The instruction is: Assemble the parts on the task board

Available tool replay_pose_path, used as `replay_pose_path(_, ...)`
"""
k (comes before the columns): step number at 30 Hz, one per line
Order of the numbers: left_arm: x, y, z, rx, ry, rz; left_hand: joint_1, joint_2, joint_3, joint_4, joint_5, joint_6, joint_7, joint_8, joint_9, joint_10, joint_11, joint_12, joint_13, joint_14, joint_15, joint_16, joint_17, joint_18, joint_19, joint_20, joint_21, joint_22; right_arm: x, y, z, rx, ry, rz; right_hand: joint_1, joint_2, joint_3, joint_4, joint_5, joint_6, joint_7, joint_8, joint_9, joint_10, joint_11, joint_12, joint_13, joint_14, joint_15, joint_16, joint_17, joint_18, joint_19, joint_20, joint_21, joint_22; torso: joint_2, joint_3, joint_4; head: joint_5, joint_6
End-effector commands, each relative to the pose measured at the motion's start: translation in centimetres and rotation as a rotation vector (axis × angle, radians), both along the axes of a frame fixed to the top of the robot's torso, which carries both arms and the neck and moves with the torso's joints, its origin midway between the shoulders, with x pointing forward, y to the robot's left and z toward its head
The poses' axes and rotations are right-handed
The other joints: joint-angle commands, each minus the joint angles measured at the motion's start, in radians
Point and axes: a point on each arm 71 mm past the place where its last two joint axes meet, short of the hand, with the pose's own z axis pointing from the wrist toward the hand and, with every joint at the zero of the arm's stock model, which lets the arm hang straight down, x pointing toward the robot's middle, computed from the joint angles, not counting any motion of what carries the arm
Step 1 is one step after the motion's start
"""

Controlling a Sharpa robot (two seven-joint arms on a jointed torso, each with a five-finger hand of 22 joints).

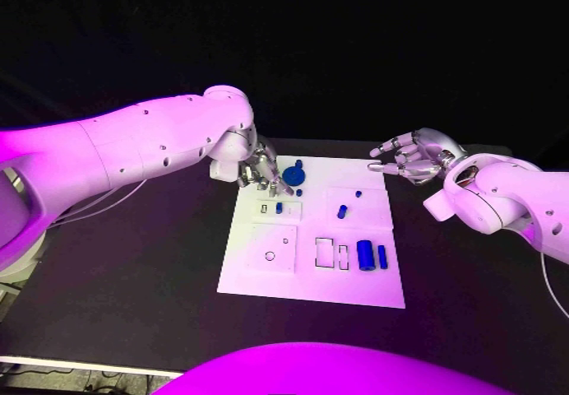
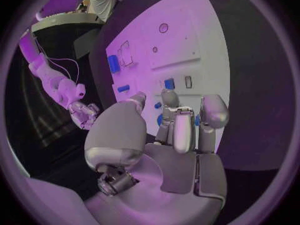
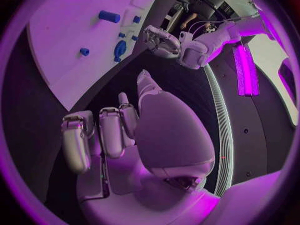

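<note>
The white task board (image 1: 311,271) lies in the middle of the black table. My left hand (image 1: 259,173) hangs over its far left corner, fingers pointing down beside a round blue part (image 1: 293,174); in the left wrist view blue (image 2: 160,119) shows behind the bent fingers (image 2: 184,130), and nothing sits plainly between thumb and fingers. My right hand (image 1: 409,158) hovers off the far right corner, fingers loosely bent and apart, holding nothing. Small blue parts (image 1: 341,211) (image 1: 279,207) stand mid-board. A thick blue cylinder (image 1: 367,256) and a thin one (image 1: 381,257) lie near the right edge.
Outlined slots (image 1: 324,252) and a small round hole (image 1: 270,256) mark the board's near half. Bare black table (image 1: 131,271) surrounds the board. In the right wrist view the left hand (image 3: 164,40) hangs past the round blue part (image 3: 120,50).
</note>
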Motion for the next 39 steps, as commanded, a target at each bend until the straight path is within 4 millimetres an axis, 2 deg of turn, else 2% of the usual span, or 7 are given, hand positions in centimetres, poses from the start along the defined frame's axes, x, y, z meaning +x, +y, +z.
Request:
replay_pose_path(1,0.6,0.7,1.9,-0.064,-0.059,0.058,0.043,0.012,-0.014,0.0,-0.001,-0.04,0.02,-0.046,-0.031,-0.065,0.02,-0.055,-0.067,0.01,0.018,-0.049,0.034,0.025,-0.053,0.015,-0.063,-0.093,0.0,-0.1,0.0,-0.002,-0.009,0.01,0.008,0.006,-0.005,0.0,-0.001,-0.007,-0.001,0.003,0.001,-0.007,-0.002,-0.003,0.04,0.003,0.007,-0.003,-0.001,-0.007,0.103,0.006,0.004,0.263,0.0,0.0018,0.0005,0.001,0.008)
replay_pose_path(3,1.1,1.4,2.9,-0.076,-0.107,0.094,0.078,0.026,-0.013,-0.002,-0.001,-0.056,0.033,-0.076,-0.056,-0.07,0.029,-0.064,-0.075,0.008,0.025,-0.053,0.028,0.026,-0.052,0.025,-0.072,-0.101,0.0,-0.2,0.0,-0.002,-0.011,0.007,0.007,0.007,-0.008,0.001,-0.001,-0.009,-0.001,0.005,0.001,-0.009,-0.003,-0.005,0.038,0.002,0.007,-0.004,-0.003,-0.007,0.103,0.005,0.004,0.263,0.0,0.002,0.0003,0.001,0.011)
replay_pose_path(11,3.1,3.0,4.5,-0.086,-0.253,0.178,0.13,0.043,0.002,-0.001,-0.001,-0.077,0.048,-0.125,-0.107,-0.071,0.042,-0.073,-0.09,0.007,0.036,-0.058,0.019,0.027,-0.046,0.036,-0.084,-0.111,0.0,-0.3,0.1,-0.001,-0.018,0.0,0.007,0.007,-0.008,0.001,-0.001,-0.009,-0.001,0.005,0.001,-0.009,-0.003,-0.005,0.038,0.002,0.007,-0.004,-0.003,-0.007,0.103,0.005,0.004,0.263,0.004,0.0001,-0.0018,0.002,0.029)
replay_pose_path(18,4.5,3.2,3.2,-0.062,-0.323,0.206,0.148,0.046,0.034,0.0,0.0,-0.083,0.054,-0.15,-0.14,-0.067,0.046,-0.071,-0.096,0.019,0.04,-0.039,0.039,0.023,-0.026,0.04,-0.069,-0.085,0.0,-0.2,0.1,0.001,-0.021,0.003,0.007,0.007,-0.009,0.001,-0.001,-0.009,-0.001,0.005,0.001,-0.009,-0.003,-0.005,0.038,0.002,0.007,-0.003,-0.001,-0.007,0.103,0.005,0.004,0.263,0.007,-0.0021,-0.0048,0.004,0.036)
replay_pose_path(21,4.8,3.4,2.1,-0.033,-0.307,0.205,0.146,0.031,0.073,0.001,0.0,-0.074,0.054,-0.158,-0.159,-0.064,0.046,-0.069,-0.1,0.025,0.04,-0.029,0.05,0.02,-0.015,0.041,-0.059,-0.07,0.0,-0.1,0.1,0.002,-0.02,0.005,0.007,0.007,-0.009,0.001,-0.001,-0.009,-0.001,0.005,0.001,-0.009,-0.003,-0.005,0.038,0.002,0.007,-0.003,-0.001,-0.007,0.103,0.005,0.004,0.263,0.01,-0.0029,-0.0078,0.008,0.039)
replay_pose_path(27,4.9,3.8,0.7,0.033,-0.257,0.192,0.084,-0.006,0.126,0.002,-0.001,-0.036,0.047,-0.147,-0.18,-0.051,0.041,-0.061,-0.105,0.034,0.036,-0.012,0.068,0.014,0.003,0.038,-0.04,-0.039,-0.1,-0.1,0.1,0.003,-0.02,0.006,0.007,0.007,-0.009,0.001,-0.001,-0.009,-0.001,0.005,0.001,-0.009,-0.003,-0.005,0.038,0.002,0.007,-0.003,-0.001,-0.007,0.103,0.005,0.004,0.263,0.016,-0.0034,-0.011,0.014,0.042)
replay_pose_path(39,5.0,4.7,-0.2,0.072,-0.239,0.214,0.018,-0.023,0.174,0.003,-0.001,0.003,0.035,-0.107,-0.175,-0.039,0.031,-0.048,-0.106,0.046,0.029,0.012,0.096,0.007,0.025,0.031,-0.011,0.004,-0.1,-0.2,0.1,0.002,-0.02,0.006,0.007,0.007,-0.009,0.001,-0.001,-0.009,-0.001,0.005,0.001,-0.009,-0.003,-0.005,0.038,0.002,0.007,-0.003,-0.001,-0.007,0.103,0.005,0.004,0.263,0.015,-0.0032,-0.0112,0.023,0.04)
